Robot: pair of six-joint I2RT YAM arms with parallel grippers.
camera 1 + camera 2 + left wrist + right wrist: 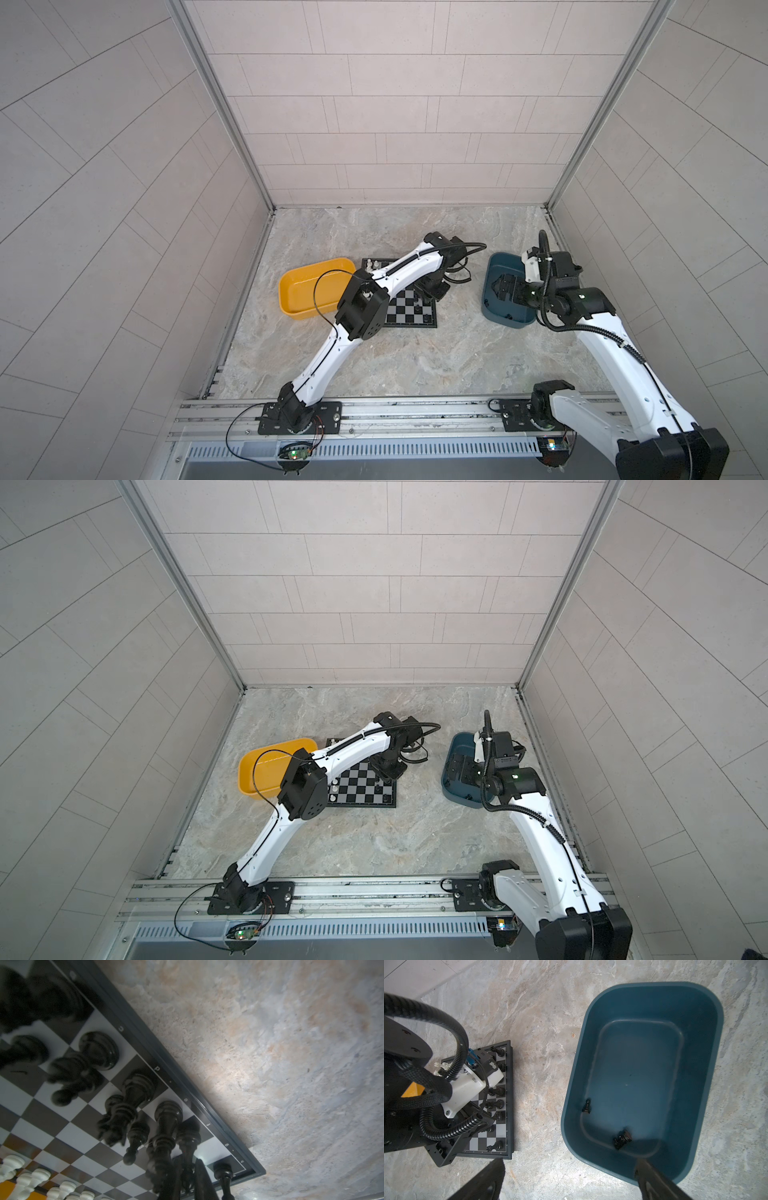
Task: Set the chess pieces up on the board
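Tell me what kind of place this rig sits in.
Probably a lab robot cell, not a home: left arm and right arm bolted to an aluminium rail, tile-patterned panel walls, and a marble-look tabletop holding a chessboard, yellow tray and teal tray.

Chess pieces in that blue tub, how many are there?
2, both black: a pawn near the wall of the dark teal tray, a larger piece close by. The right end effector hides one corner.

Pale tiled walls [374,104] enclose a marbled stone floor [415,353]
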